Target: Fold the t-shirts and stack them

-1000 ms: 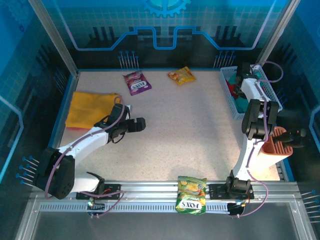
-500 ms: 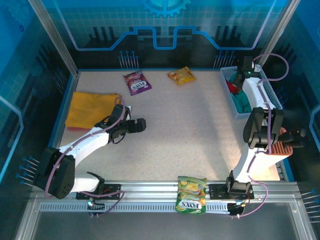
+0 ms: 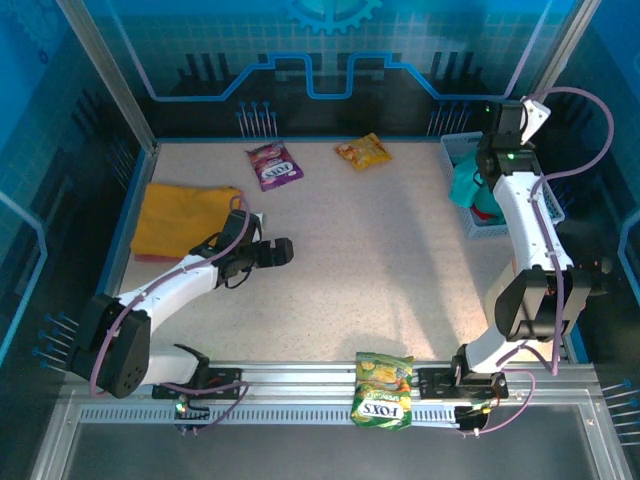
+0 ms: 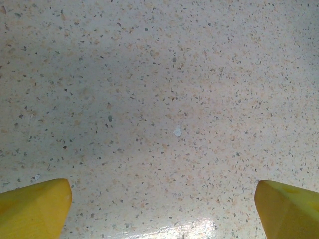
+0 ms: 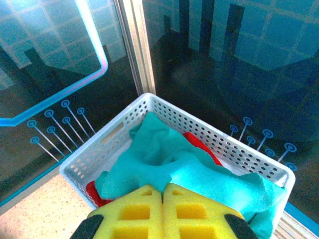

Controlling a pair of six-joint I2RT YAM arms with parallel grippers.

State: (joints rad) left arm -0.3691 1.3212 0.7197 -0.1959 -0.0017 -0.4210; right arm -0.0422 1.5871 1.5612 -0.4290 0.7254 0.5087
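Tabletop [image 5: 27, 206]: red t-shirt [image 5: 200, 145] under teal t-shirt [image 5: 164, 155]

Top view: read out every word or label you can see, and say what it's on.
"FOX'S": on the purple packet.
"FOX'S", upside down: on the green packet.
Print on the orange packet: too small to read.

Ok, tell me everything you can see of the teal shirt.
The teal shirt is soft, plain cloth, crumpled and unfolded; no lettering shows. It lies bunched in the white perforated basket at the far right corner of the table, on top of a red shirt that peeks out beneath it. The right gripper is shut on a raised fold, and some cloth spills over the basket's rim.
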